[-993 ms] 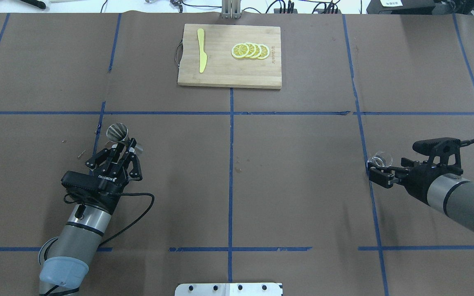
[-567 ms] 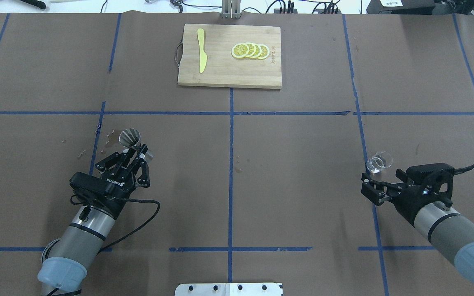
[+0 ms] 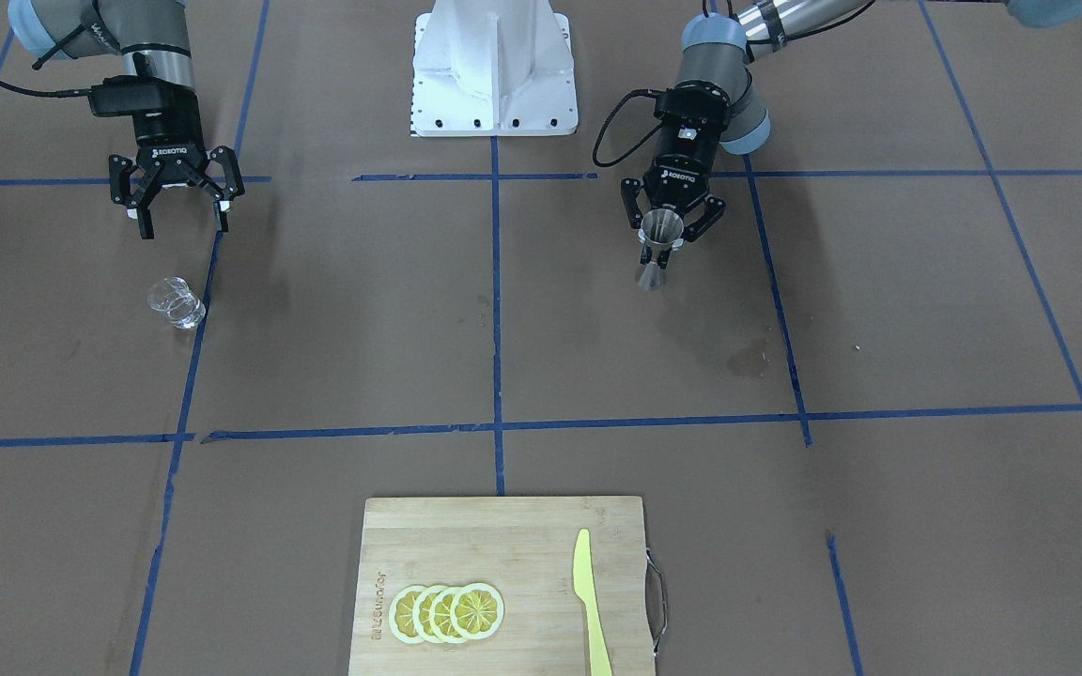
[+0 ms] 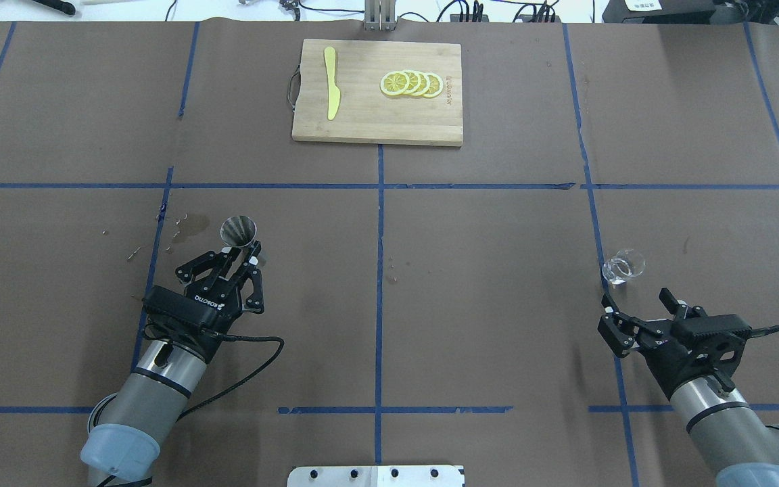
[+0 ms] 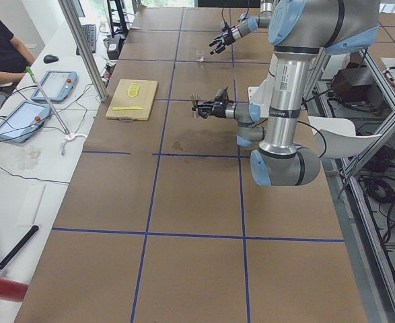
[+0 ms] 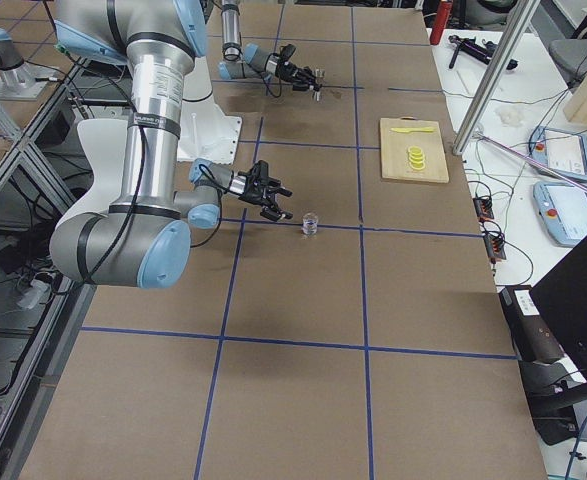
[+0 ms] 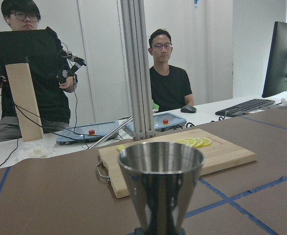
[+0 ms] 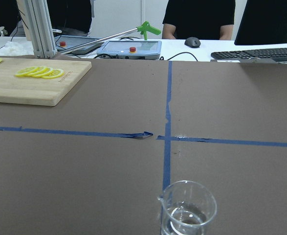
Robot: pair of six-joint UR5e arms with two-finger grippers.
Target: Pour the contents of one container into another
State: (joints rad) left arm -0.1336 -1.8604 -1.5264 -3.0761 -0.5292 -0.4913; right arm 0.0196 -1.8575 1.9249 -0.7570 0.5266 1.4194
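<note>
A: Status? Left side first.
B: Left gripper (image 4: 241,253) is clamped on the jigger (image 4: 238,230) at its narrow waist. The jigger is roughly upright with its open mouth up. It's on the robot's side of the cutting board (image 4: 362,108), off the board's left corner and well apart from it. Its foot is off the tabletop (image 4: 484,270).
A: Any spill?
B: There's a wet patch (image 4: 186,228) on the paper. It's just beside the jigger and further out from the board's left edge.
A: The board?
B: A yellow knife (image 4: 331,82) lies on its left half. Lemon slices (image 4: 411,84) are fanned in a row on its right half.
A: Right side?
B: The glass cup (image 4: 623,265) stands upright on the tabletop, robot-side of the board and off its right corner. It's further out from the board than the jigger, at a blue tape line (image 4: 592,216). There's a little clear liquid in the bottom.
A: And the right gripper (image 4: 635,304)?
B: Its fingers are spread apart and hold nothing. It's on the far side of the cup from the board, near the cup but not touching it.
</note>
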